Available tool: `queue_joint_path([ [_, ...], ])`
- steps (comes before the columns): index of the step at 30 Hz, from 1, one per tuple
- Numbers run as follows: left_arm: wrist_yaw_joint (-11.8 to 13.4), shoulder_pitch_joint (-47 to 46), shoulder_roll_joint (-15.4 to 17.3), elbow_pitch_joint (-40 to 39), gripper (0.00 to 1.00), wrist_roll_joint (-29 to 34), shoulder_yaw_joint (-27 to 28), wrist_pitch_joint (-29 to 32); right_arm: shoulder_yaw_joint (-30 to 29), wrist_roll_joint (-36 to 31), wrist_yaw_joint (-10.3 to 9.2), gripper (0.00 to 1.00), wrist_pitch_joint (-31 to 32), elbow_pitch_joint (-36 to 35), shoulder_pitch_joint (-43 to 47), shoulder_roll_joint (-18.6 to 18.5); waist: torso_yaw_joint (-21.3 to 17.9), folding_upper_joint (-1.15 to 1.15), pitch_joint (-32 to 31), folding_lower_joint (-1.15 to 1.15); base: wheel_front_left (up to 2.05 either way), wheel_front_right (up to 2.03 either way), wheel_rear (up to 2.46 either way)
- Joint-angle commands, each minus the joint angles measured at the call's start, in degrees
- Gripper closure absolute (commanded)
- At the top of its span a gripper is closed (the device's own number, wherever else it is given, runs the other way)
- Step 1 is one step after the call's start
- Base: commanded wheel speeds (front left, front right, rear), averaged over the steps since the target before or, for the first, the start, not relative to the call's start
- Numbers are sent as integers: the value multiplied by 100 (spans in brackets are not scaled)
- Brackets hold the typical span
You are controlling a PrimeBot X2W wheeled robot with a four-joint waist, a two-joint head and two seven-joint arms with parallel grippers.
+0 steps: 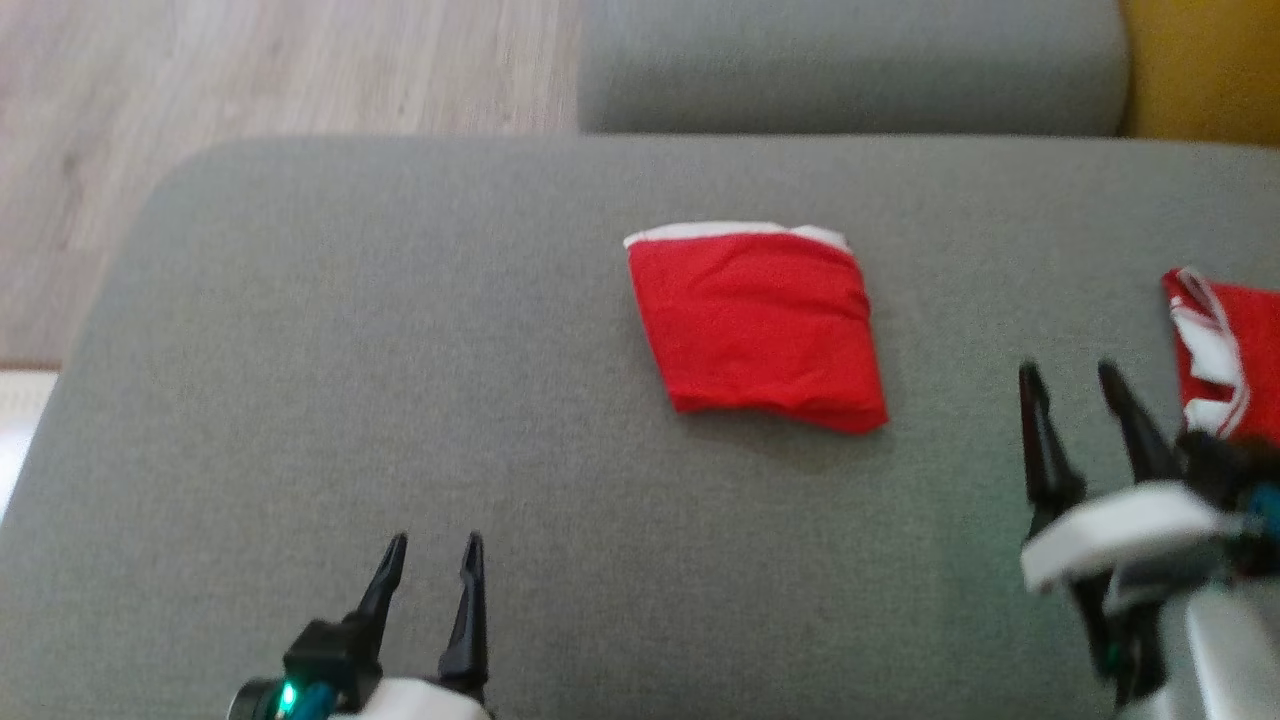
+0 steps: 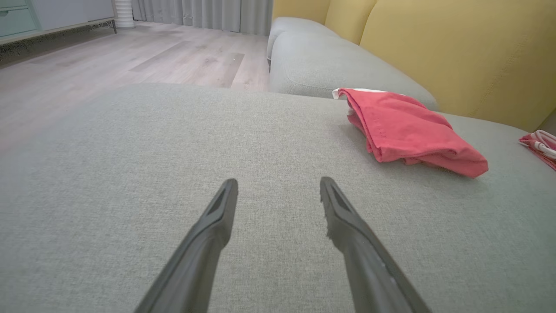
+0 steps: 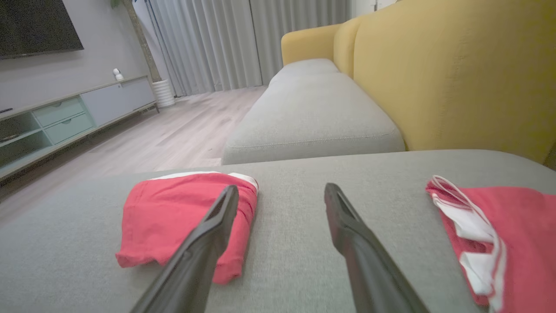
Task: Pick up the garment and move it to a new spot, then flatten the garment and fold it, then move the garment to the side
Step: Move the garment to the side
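Observation:
A red garment (image 1: 757,325) with a white edge lies folded into a small rectangle in the middle of the grey cushion (image 1: 350,350). My left gripper (image 1: 435,545) hovers open near the cushion's front, well short and left of the garment (image 2: 408,130). In its own wrist view the left gripper (image 2: 278,182) holds nothing. My right gripper (image 1: 1068,372) stands open to the right of the fold, also with nothing in it. In the right wrist view the gripper (image 3: 281,189) points between the folded garment (image 3: 173,217) and a second red piece.
A second red garment with white stripes (image 1: 1225,350) lies folded at the cushion's right edge, close to my right gripper. Another grey seat cushion (image 1: 850,65) sits beyond, with the yellow backrest (image 3: 456,74) on the right. Wood floor (image 1: 250,70) lies left; a low cabinet (image 3: 65,117) stands across it.

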Motion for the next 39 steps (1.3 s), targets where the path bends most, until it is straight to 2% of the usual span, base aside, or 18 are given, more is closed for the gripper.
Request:
queue_joint_path([
  [1,9,-420,-34,-187,0,-50,106,-71,149,164,39,0,354,-227,-551,-183,101,0,312,0,0,0,0],
  [2,18,-497,-34,-197,0,-70,56,-71,156,300,39,0,621,-217,-752,-204,135,0,430,0,0,0,0],
  [3,18,-497,-34,-197,0,-70,56,-71,156,300,39,0,621,-217,-752,-204,135,0,430,0,0,0,0],
  [6,40,-750,-34,-200,0,-130,-161,-71,109,704,39,0,1482,-30,-1359,-230,304,0,756,0,0,0,0],
  [7,61,-918,-34,-185,0,-188,-320,-71,66,920,39,0,2036,165,-1748,-263,459,0,964,0,0,0,0],
  [12,194,-1260,-34,-151,0,-389,-646,-71,-234,1184,39,0,3116,842,-2522,-271,844,0,1318,0,0,0,0],
  [18,327,-1411,-34,-132,0,-538,-922,-71,-513,1160,39,0,3732,1699,-3037,-184,1140,0,1472,0,0,0,0],
  [22,396,-1449,-34,-139,0,-572,-999,-71,-566,941,39,0,3780,2111,-3201,-199,1171,0,1509,0,0,0,0],
  [23,417,-1453,-34,-145,0,-577,-996,-71,-605,968,39,74,3747,2176,-3236,-177,1151,0,1510,0,0,0,0],
  [24,455,-1445,-34,-157,0,-573,-958,-71,-641,1058,39,100,3675,2236,-3295,-124,1051,0,1501,0,0,0,0],
  [28,464,-1404,-34,-146,0,-510,-837,-71,-620,1274,39,100,3475,2117,-3350,-74,593,0,1463,0,0,0,0],
  [32,403,-1376,-34,-117,0,-381,-680,-71,-475,1351,39,100,3358,1900,-3281,-215,-119,0,1407,0,0,0,0],
  [35,328,-1418,-35,-94,0,-267,-589,-71,-370,1378,39,100,3315,1708,-3229,-453,-674,0,1376,0,0,0,0],
  [36,264,-1479,-35,-61,0,-181,-545,-71,-326,1411,39,100,3331,1573,-3237,-616,-998,0,1380,0,0,0,0],
  [39,189,-1577,-35,-25,0,-109,-525,-71,-286,1470,39,100,3407,1331,-3268,-870,-1330,0,1389,0,0,0,0],
])
